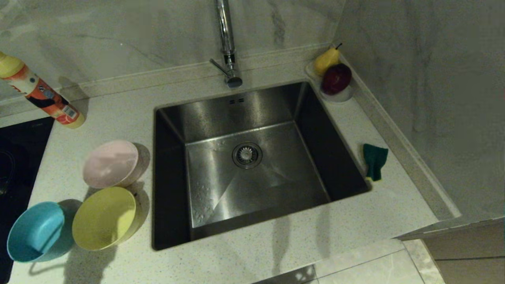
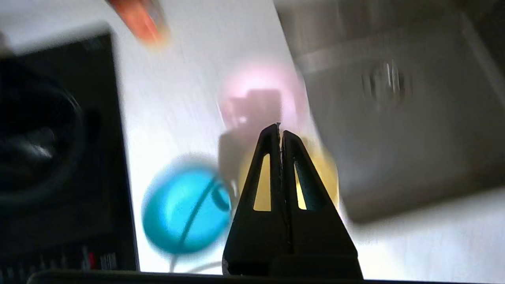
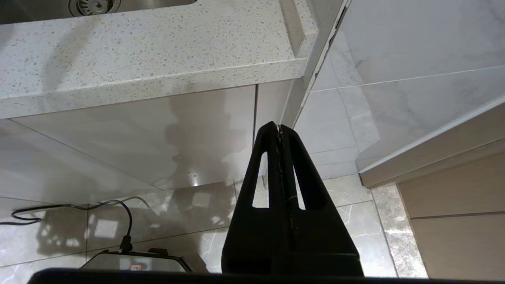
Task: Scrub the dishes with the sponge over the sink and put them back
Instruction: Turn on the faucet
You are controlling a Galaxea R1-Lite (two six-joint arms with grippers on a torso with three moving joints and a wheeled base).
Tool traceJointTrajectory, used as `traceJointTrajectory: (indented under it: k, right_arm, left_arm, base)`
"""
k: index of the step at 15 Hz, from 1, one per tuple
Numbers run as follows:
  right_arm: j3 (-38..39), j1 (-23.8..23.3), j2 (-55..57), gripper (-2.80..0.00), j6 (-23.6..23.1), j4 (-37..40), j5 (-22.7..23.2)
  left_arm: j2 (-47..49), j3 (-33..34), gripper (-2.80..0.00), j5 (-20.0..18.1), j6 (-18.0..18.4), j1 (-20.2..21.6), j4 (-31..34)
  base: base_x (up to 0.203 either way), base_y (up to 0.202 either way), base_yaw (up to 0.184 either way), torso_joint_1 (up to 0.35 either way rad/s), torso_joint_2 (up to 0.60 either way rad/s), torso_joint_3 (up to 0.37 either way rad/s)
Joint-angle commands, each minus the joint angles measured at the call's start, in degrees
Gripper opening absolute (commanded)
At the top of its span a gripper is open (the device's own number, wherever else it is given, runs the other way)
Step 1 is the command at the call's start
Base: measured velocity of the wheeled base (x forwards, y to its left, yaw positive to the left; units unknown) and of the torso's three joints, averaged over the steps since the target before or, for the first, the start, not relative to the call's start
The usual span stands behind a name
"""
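Note:
Three bowls stand on the counter left of the sink: a pale pink bowl, a yellow bowl and a light blue bowl. On the counter right of the sink lies the sponge, green face up. Neither arm shows in the head view. My left gripper is shut and empty, high above the yellow bowl, with the blue bowl and pink bowl blurred beneath it. My right gripper is shut and empty, hanging just past the counter edge over the floor.
An orange and yellow bottle stands at the back left. The black cooktop borders the counter's left side. A white dish with a pear and a red apple sits in the back right corner. The chrome faucet rises behind the sink.

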Motion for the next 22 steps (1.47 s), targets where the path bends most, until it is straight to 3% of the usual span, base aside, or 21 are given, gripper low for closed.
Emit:
traceJointTrajectory:
  k: [1, 7, 9, 11, 14, 18, 22]
  right_arm:
    - [0.01, 0.01, 0.03, -2.80, -0.02, -0.04, 0.03]
    - [0.01, 0.01, -0.04, -2.80, -0.02, -0.04, 0.03]
    - [0.01, -0.06, -0.02, -2.80, -0.02, -0.04, 0.03]
    - [0.01, 0.01, 0.04, -2.80, -0.02, -0.04, 0.03]
    - [0.01, -0.02, 0.04, -2.80, -0.02, -0.02, 0.03]
    - [0.01, 0.01, 0.03, -2.80, -0.02, -0.04, 0.03]
    - [0.01, 0.01, 0.01, -2.80, -0.02, -0.02, 0.03]
  left_arm:
    - [-12.08, 11.74, -2.80, -0.54, 2.83, -1.44, -0.30]
    - [-34.09, 29.05, -2.80, -0.48, 4.65, -2.74, -1.31]
    - [-40.51, 33.44, -2.80, 1.16, 4.85, -3.03, -1.35]
    - [-40.91, 38.36, -2.80, 5.22, 3.46, -3.16, -2.07]
    - [-40.84, 39.40, -2.80, 5.86, 2.82, -3.36, -2.40]
    - [-40.84, 39.72, -2.80, 5.97, 6.97, -3.36, -2.34]
    - [-40.84, 40.25, -2.80, 6.25, 5.67, -3.32, -4.82]
  base:
    - [0.000, 0.000, 0.000, 0.000, 0.00, 0.000]
    - [0.000, 0.000, 0.000, 0.000, 0.00, 0.000]
    - [0.000, 0.000, 0.000, 0.000, 0.00, 0.000]
    - [0.000, 0.000, 0.000, 0.000, 0.00, 0.000]
    - [0.000, 0.000, 0.000, 0.000, 0.00, 0.000]
    - [0.000, 0.000, 0.000, 0.000, 0.00, 0.000]
    - [0.000, 0.000, 0.000, 0.000, 0.00, 0.000]
